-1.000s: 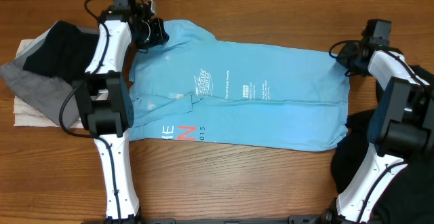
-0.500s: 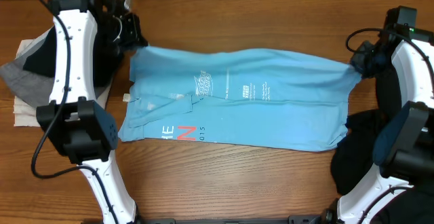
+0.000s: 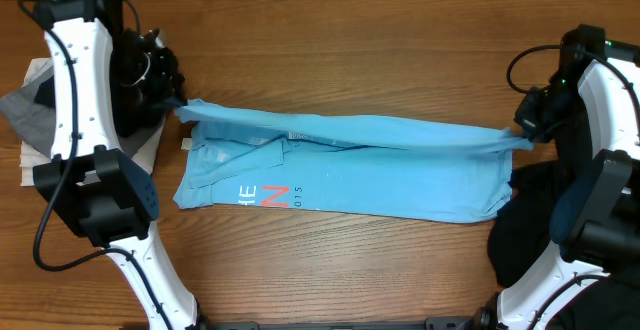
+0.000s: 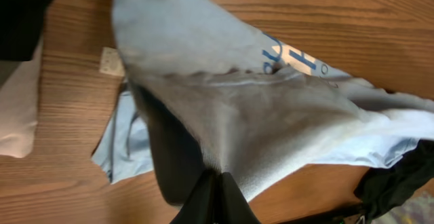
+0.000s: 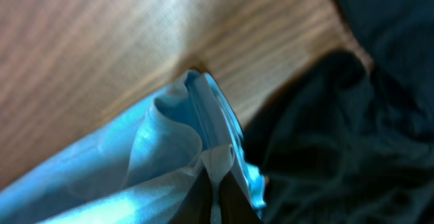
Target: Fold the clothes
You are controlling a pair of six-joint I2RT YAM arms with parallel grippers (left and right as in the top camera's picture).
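A light blue T-shirt (image 3: 380, 175) with red and white lettering lies across the wooden table, its far long edge lifted and drawn over toward the near edge. My left gripper (image 3: 178, 103) is shut on the shirt's far left corner; the left wrist view shows the cloth (image 4: 224, 95) pinched between the fingers (image 4: 218, 180). My right gripper (image 3: 524, 135) is shut on the far right corner, and the right wrist view shows the bunched blue edge (image 5: 169, 149) between the fingers (image 5: 217, 183). The held edge hangs taut between both grippers, above the lower layer.
A pile of black and grey clothes (image 3: 40, 120) on a white cloth lies at the left edge. A black garment (image 3: 525, 225) lies at the right, beside the shirt's right end, and shows in the right wrist view (image 5: 339, 122). Bare wood (image 3: 340, 270) lies in front.
Both grippers have carried the shirt's far edge up and toward the near side. The shirt, flat one second ago, now lies half doubled over and looks narrower.
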